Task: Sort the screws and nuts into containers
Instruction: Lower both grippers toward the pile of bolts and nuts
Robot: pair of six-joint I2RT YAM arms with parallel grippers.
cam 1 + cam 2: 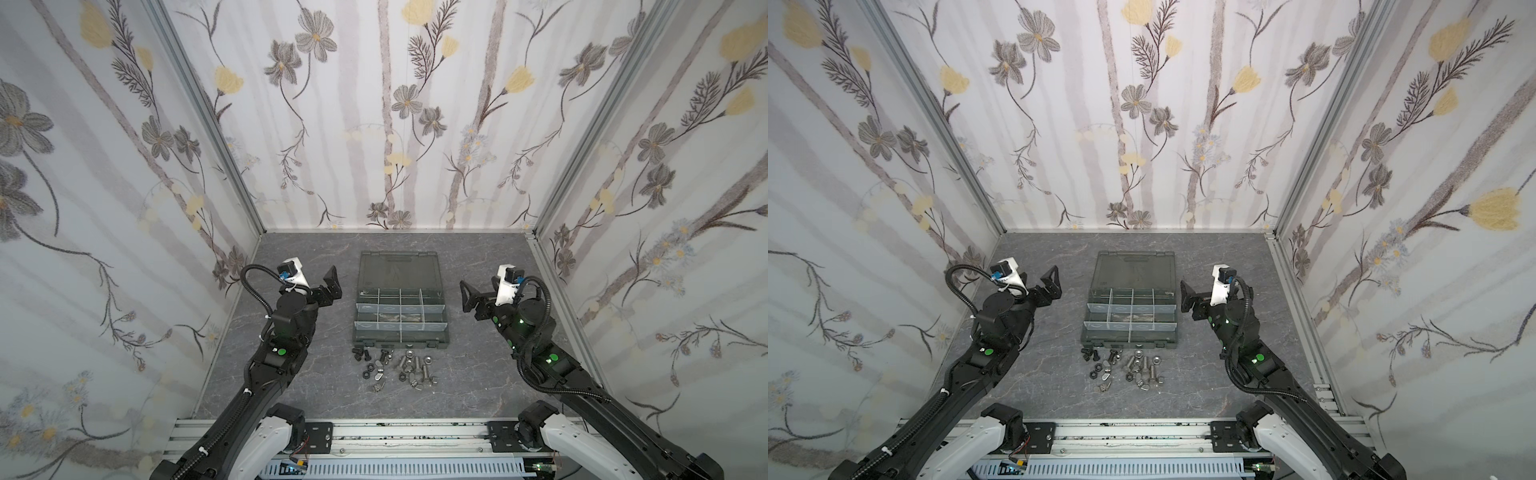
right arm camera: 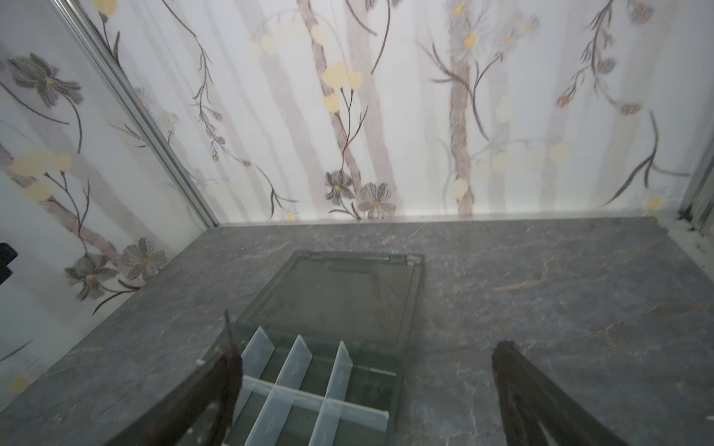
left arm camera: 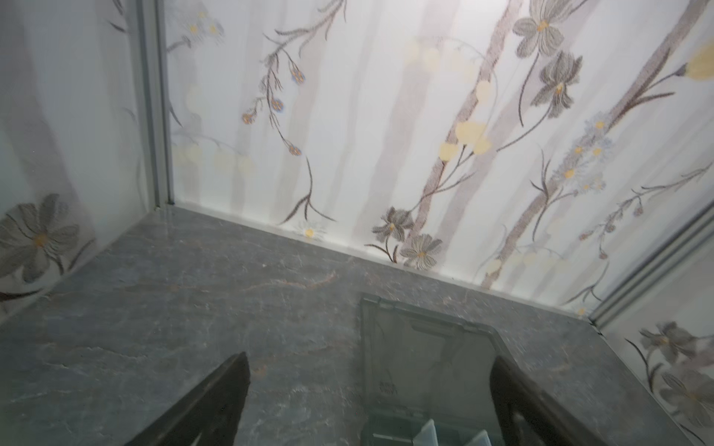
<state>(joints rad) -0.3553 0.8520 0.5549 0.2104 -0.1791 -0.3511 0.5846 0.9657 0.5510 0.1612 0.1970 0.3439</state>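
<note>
The screws [image 1: 384,355] and the nuts [image 1: 368,369], black and silver, lie mixed in a loose pile on the grey tabletop just in front of the organizer box in both top views. The containers [image 1: 400,309] are its compartments, split by pale dividers [image 2: 293,363]; its smoky lid [image 1: 399,270] lies folded back flat. My left gripper [image 1: 334,286] hovers open left of the box, and my right gripper [image 1: 464,296] hovers open right of it. Both are empty. The wrist views show wide-apart fingers [image 3: 232,386] [image 2: 510,370] over the box's far part; the pile is out of their view.
Flower-patterned walls close in the table [image 1: 299,386] on the left, back and right, with aluminium posts [image 1: 232,166] in the corners. A metal rail [image 1: 395,436] with both arm bases runs along the front edge.
</note>
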